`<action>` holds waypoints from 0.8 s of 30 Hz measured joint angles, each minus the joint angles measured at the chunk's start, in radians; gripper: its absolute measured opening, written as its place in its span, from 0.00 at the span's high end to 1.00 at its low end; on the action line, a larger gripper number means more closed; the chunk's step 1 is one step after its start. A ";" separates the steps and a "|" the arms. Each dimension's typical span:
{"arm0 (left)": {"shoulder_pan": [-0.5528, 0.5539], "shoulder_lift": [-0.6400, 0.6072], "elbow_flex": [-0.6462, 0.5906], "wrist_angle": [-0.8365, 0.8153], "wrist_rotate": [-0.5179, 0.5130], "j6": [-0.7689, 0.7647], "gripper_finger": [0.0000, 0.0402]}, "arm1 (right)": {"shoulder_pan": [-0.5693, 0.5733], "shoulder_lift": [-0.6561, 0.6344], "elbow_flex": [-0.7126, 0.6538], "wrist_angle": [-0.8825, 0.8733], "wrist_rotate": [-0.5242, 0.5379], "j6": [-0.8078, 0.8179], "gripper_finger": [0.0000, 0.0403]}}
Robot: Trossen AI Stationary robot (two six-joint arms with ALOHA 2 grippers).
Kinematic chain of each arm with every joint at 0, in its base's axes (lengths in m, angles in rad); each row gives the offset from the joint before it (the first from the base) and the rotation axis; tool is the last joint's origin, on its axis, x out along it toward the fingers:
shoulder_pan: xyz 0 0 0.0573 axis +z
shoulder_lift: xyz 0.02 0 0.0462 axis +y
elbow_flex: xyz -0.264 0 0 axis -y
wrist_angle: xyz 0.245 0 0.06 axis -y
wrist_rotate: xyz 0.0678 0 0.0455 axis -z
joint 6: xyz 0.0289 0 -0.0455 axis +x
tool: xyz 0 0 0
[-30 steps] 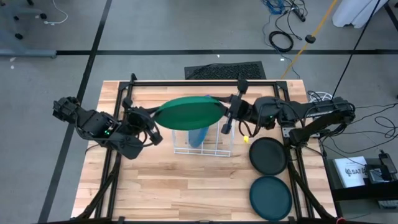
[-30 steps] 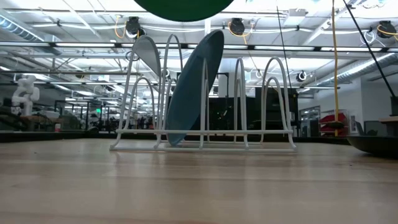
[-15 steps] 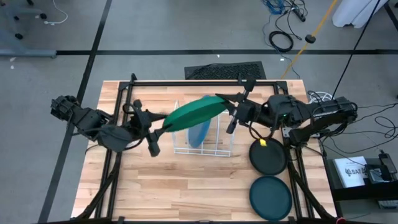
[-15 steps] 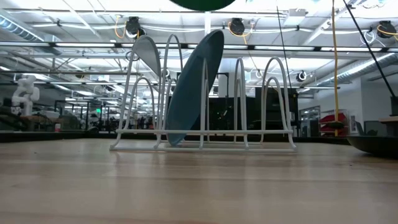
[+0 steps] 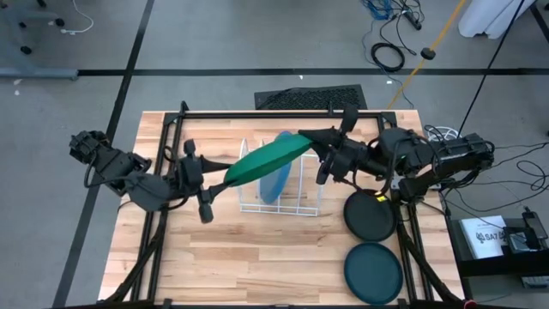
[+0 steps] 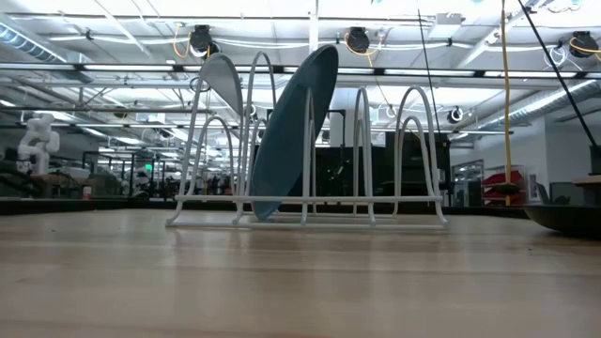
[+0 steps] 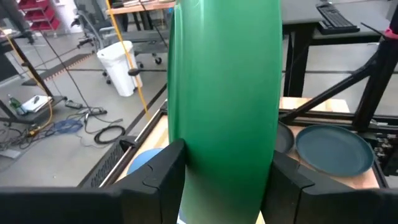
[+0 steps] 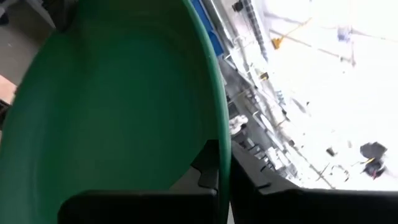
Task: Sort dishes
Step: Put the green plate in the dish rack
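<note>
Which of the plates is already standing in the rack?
The blue plate: it stands on edge, leaning between the wires of the white rack. The green plate is held above it; the black plate and dark teal plate lie flat on the table.

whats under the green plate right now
Below the raised green plate, held by the right gripper, stands the white rack with the blue plate upright in it. The plate hides part of both.

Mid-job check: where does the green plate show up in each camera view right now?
High view: green plate tilted above the white rack, centre of the table.
Low view: not in it; only the rack and the blue plate standing in it.
Left wrist view: fills the middle, edge-on.
Right wrist view: fills the picture's left.
Shared landmark: the blue plate in the rack.
</note>
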 joint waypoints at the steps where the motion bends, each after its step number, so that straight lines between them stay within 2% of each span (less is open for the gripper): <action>1: -0.003 0.000 0.000 0.000 0.000 0.000 0.58 | 0.000 0.000 0.000 0.010 -0.003 -0.024 1.00; 7: -0.004 0.010 0.000 0.005 -0.038 0.007 0.58 | -0.005 0.000 0.000 0.053 0.021 -0.087 1.00; 10: -0.007 0.022 0.000 0.001 -0.172 0.050 0.58 | -0.007 0.000 0.000 0.040 0.040 -0.037 1.00; 16: 0.000 0.024 0.000 0.003 -0.461 0.125 0.58 | -0.010 0.013 0.000 0.008 0.190 0.023 1.00; 19: -0.002 0.027 0.000 0.000 -0.553 0.157 0.58 | -0.010 0.013 0.000 0.006 0.185 0.040 1.00; 21: -0.009 0.025 0.000 0.005 -0.558 0.186 0.58 | -0.011 0.013 0.000 0.008 0.174 0.025 1.00; 24: -0.024 0.025 0.000 0.004 -0.559 0.202 0.58 | -0.012 0.013 0.000 -0.007 0.089 -0.049 1.00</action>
